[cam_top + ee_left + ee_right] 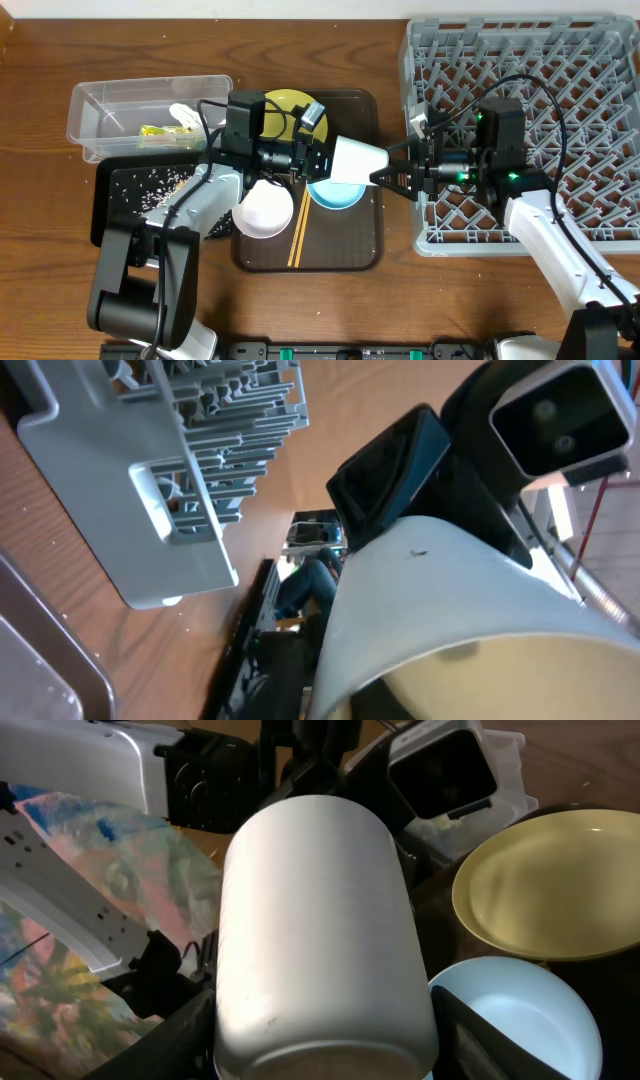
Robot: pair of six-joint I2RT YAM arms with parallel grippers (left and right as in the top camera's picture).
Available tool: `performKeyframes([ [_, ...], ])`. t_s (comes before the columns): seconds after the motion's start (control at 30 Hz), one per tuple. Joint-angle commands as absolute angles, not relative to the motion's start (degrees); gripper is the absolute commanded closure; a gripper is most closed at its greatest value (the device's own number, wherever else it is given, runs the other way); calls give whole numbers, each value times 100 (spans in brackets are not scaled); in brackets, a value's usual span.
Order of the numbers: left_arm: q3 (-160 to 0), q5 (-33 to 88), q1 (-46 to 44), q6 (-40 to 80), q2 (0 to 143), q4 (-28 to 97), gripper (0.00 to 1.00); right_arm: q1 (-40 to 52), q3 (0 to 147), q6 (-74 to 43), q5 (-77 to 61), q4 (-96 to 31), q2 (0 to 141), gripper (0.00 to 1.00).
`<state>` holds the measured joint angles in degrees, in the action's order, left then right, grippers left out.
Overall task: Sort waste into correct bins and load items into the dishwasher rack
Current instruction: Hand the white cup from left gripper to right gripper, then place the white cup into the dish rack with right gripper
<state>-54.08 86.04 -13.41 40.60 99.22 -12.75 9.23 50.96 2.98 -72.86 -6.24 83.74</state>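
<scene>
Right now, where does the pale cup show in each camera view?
Overhead: cup on its side at centre, just above the light blue bowl.
Left wrist: cup fills the lower right.
Right wrist: cup fills the centre.
Shared landmark: the light blue bowl, lower right in right wrist; not in left wrist.

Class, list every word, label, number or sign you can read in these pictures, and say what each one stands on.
No text here can be read.
Wrapper in the tub: it has coloured print, too small and blurred to read.
Cup, plate, rack: no lettering shows on any of them.
</scene>
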Motion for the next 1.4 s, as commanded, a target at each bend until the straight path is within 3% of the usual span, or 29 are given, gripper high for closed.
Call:
performKeyframes([
  [0.0, -5457, 8626, -1345, 4051, 9896, -1280, 62, 982, 5175, 298, -7352, -622, 8368, 47],
  [0.2, -5454, 8433, -1236, 3557, 9896, -1273, 46, 934, 5175, 25, -6818, -626, 8368, 59],
  [0.33, -5454, 8309, -1022, 3437, 9896, -1273, 45, 801, 5175, -139, -6442, -628, 8335, 67],
  [0.8, -5454, 6997, -377, 3280, 9896, -1164, 44, 86, 5411, -320, -4908, -1441, 7428, 70],
  [0.93, -5457, 6388, -377, 3079, 9887, -714, 44, 16, 5695, -318, -4014, -2239, 7098, 69],
  [1.1, -5457, 5422, -377, 2283, 9688, 427, 44, -139, 6300, -320, -2834, -3651, 6963, 77],
  [1.37, -5457, 3634, -375, 1203, 8541, 2383, 44, -556, 7273, -322, -1269, -5443, 6965, 79],
])
